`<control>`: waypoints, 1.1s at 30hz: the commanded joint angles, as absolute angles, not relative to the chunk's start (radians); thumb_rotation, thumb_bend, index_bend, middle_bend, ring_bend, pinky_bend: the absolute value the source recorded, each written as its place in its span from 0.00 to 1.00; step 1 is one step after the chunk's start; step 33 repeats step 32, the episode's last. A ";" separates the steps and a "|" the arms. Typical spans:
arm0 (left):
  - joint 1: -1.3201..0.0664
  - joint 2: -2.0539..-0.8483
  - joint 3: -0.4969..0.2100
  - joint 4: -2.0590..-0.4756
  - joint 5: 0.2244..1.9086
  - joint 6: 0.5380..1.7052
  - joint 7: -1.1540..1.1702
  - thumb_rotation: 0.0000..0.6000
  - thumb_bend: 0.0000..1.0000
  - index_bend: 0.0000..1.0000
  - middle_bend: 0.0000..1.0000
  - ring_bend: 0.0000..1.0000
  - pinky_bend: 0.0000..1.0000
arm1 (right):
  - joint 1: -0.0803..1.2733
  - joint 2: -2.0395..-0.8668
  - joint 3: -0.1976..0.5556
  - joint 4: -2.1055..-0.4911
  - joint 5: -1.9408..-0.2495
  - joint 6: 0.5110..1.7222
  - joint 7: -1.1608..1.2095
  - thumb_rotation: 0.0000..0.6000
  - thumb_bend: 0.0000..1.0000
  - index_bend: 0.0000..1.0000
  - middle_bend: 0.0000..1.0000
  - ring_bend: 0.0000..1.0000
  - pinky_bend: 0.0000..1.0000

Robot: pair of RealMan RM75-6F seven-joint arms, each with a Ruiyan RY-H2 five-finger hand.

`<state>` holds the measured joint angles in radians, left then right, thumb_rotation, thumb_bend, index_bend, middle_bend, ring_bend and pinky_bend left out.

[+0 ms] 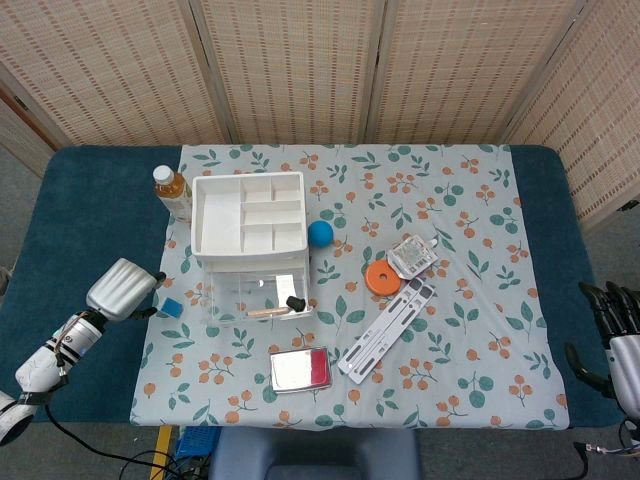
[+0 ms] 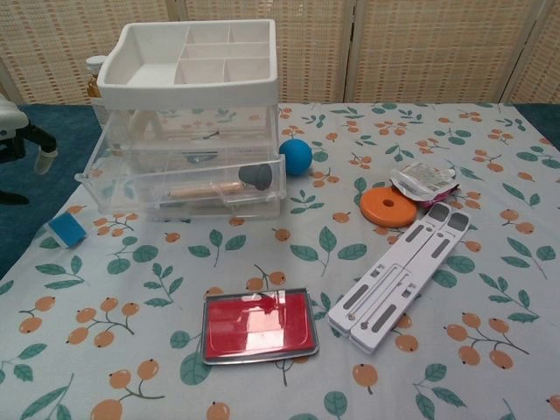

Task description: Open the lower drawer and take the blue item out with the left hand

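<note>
The clear drawer unit [image 1: 255,290] with a white tray top [image 2: 188,52] stands at the cloth's left. Its lower drawer [image 2: 179,188] is pulled out and holds a wooden-handled tool with a dark tip. A small blue block [image 1: 170,307] lies on the cloth left of the drawer [image 2: 66,229]. My left hand [image 1: 122,290] hovers just left of the block and holds nothing; in the chest view the left hand [image 2: 19,131] shows at the left edge with fingers apart. My right hand [image 1: 608,325] rests at the far right edge, fingers spread and empty.
A blue ball [image 1: 320,233] lies right of the unit, and a bottle [image 1: 171,187] stands behind its left side. An orange disc [image 2: 388,207], a foil packet [image 2: 424,180], a white folding stand [image 2: 402,276] and a red case [image 2: 258,325] lie on the cloth.
</note>
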<state>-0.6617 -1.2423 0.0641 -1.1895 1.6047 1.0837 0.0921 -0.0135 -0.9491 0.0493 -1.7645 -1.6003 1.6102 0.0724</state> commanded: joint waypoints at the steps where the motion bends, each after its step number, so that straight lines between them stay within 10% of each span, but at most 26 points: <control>1: -0.652 -1.241 0.048 -1.201 1.574 1.076 0.097 1.00 0.16 0.38 0.91 1.00 1.00 | -0.012 -0.948 0.051 -1.764 -1.600 1.611 0.073 1.00 0.43 0.00 0.11 0.00 0.02; 13: -0.499 -1.191 -0.070 -1.384 1.347 1.243 0.166 1.00 0.16 0.23 0.76 0.82 1.00 | 0.006 -0.939 0.040 -1.748 -1.590 1.559 0.104 1.00 0.43 0.00 0.11 0.00 0.02; 33: -0.245 -1.167 -0.028 -1.672 1.293 1.529 0.366 1.00 0.16 0.24 0.58 0.60 0.88 | 0.066 -0.985 0.005 -1.694 -1.644 1.461 0.149 1.00 0.44 0.00 0.11 0.00 0.02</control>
